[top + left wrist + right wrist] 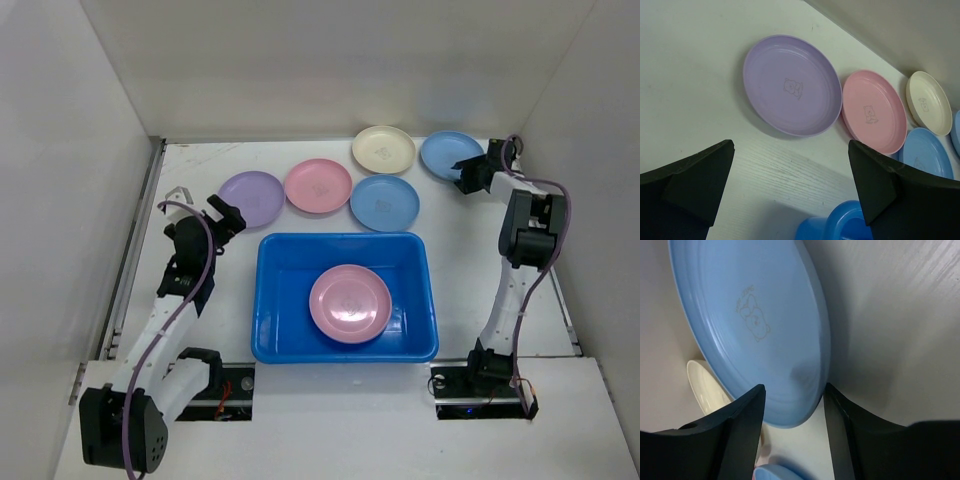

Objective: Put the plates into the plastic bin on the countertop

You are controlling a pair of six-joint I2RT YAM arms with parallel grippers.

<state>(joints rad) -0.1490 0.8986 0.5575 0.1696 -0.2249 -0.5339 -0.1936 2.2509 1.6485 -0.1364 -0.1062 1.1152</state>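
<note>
While the right claw (794, 387) is closing on the near rim of the far-right light blue round plastic plate (750, 315), one finger on its upper face and one beneath, I judge the job barely begun. That plate looks tipped up off the white countertop (200, 165), throwing a shadow beside it. It is shallow and matte, with a faint little figure stamped at its centre.

Just left of it lies the cream plate (383, 148). Nearer me are the second light blue plate (385, 202), the pink plate (318, 185) and the lilac plate (792, 85), in a row running left. The left claw (790, 150) hangs just near of the lilac one, fingers wide apart with nothing between them.

Near the middle stands the bright blue glossy rectangular plastic bin (280, 270), with one pink plate in the bin (350, 303) lying flat. So I see one in and five left, counting the one being gripped.
</note>
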